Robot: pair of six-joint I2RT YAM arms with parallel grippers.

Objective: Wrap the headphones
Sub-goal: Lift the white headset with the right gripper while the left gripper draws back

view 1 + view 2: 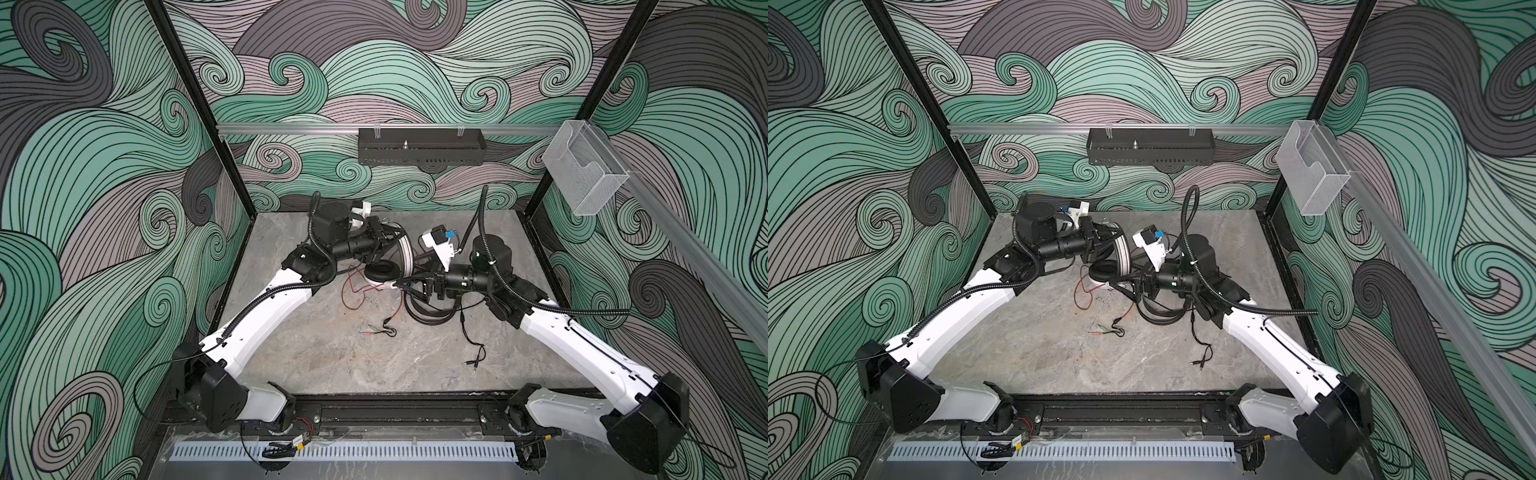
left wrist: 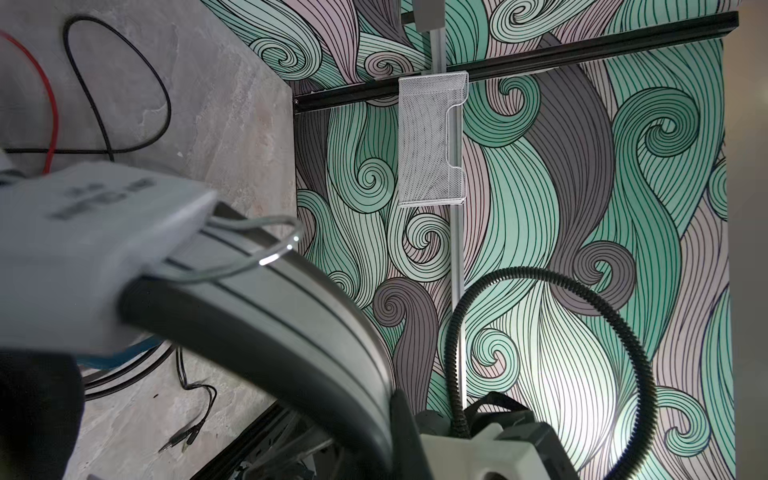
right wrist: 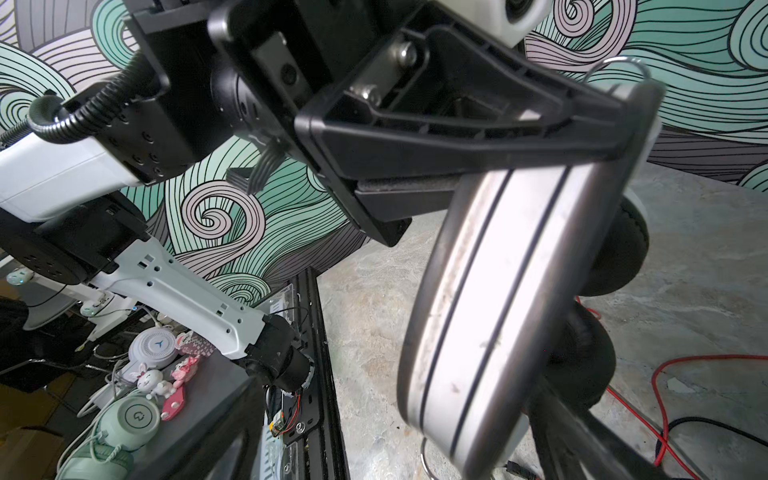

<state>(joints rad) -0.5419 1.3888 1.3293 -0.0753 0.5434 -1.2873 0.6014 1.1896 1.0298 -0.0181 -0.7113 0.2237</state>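
White headband first: your left gripper (image 1: 390, 239) has its fingers (image 3: 478, 141) clenched on the white headset (image 1: 405, 254), holding it upright just toward 12 o'clock of the counter's (image 1: 324, 365) centre. Its red cord (image 1: 353, 291) lies slack at 7 o'clock of the ear pad, unwound. Your right gripper (image 1: 409, 286) hangs released at the headset's 5 o'clock, over the black headset (image 1: 428, 316). Winding looks not yet begun. Next, you need the right fingers to pinch the white headset and the left ones to let it go.
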